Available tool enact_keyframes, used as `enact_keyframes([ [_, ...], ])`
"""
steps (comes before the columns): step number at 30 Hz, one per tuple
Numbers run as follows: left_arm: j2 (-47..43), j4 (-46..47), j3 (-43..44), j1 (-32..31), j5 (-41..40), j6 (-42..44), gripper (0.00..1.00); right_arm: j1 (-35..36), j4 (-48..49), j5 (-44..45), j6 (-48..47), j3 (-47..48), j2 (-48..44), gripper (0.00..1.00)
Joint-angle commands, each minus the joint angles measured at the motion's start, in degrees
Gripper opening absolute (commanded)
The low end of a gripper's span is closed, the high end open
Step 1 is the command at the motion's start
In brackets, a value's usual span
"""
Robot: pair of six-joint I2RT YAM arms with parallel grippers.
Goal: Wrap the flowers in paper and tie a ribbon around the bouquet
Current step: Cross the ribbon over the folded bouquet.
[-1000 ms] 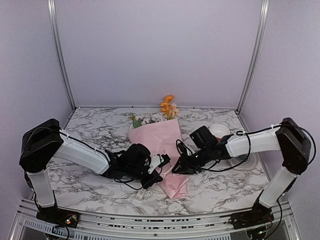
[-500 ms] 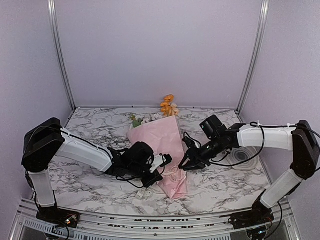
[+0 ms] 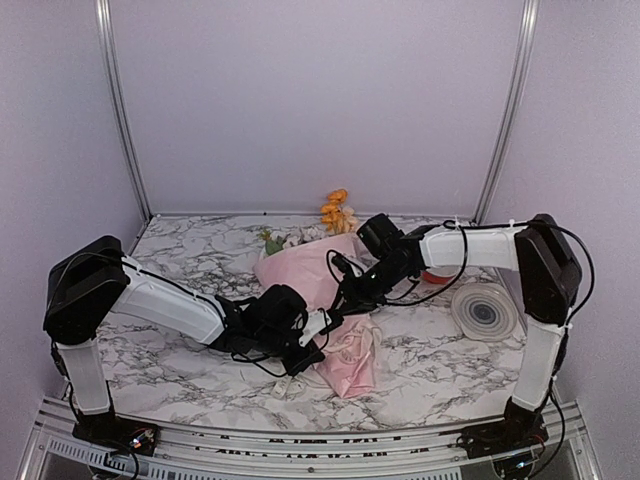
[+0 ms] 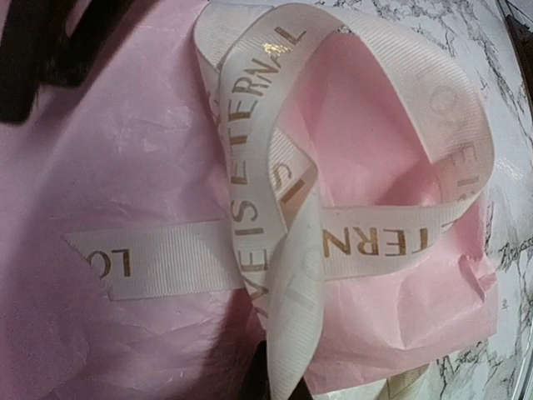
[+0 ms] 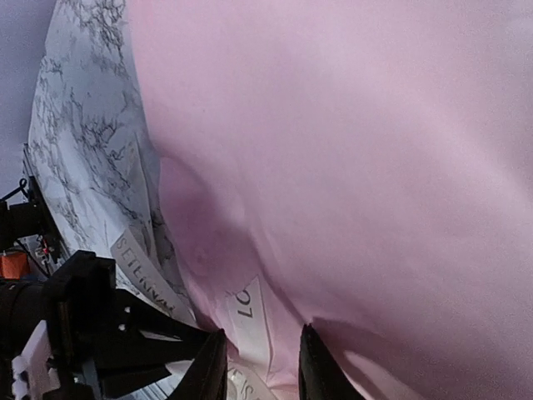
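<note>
Where the fingers (image 5: 210, 371) of the right gripper (image 5: 260, 371) stand slightly apart, a loose end of the ribbon (image 5: 248, 312) lies in the gap, flat on the pink paper (image 5: 358, 167). The left gripper (image 3: 316, 330) is closed on another strand, and the ribbon loops loosely over the wrap's narrow end. The bouquet (image 3: 300, 270) lies mid-desk (image 3: 440, 360), its flowers (image 3: 338, 212) toward the back wall. The right gripper and its black cable overlap the paper's right edge. A round spool (image 3: 484, 311) lies well apart on the right.

Pink paper (image 4: 125, 125), cream gold-lettered ribbon (image 4: 254, 142), grey-veined white marble table (image 3: 180, 250).
</note>
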Motion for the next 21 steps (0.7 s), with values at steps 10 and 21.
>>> enact_keyframes([
  [10, -0.01, 0.74, -1.50, -0.18, -0.82, -0.44, 0.00, 5.38, 1.85, 6.00, 1.73, -1.61, 4.93, 0.41],
  [21, -0.01, 1.30, -1.77, -0.22, -0.57, -0.52, 0.00, 6.38, 12.35, -4.84, 7.41, -6.23, 6.06, 0.37],
])
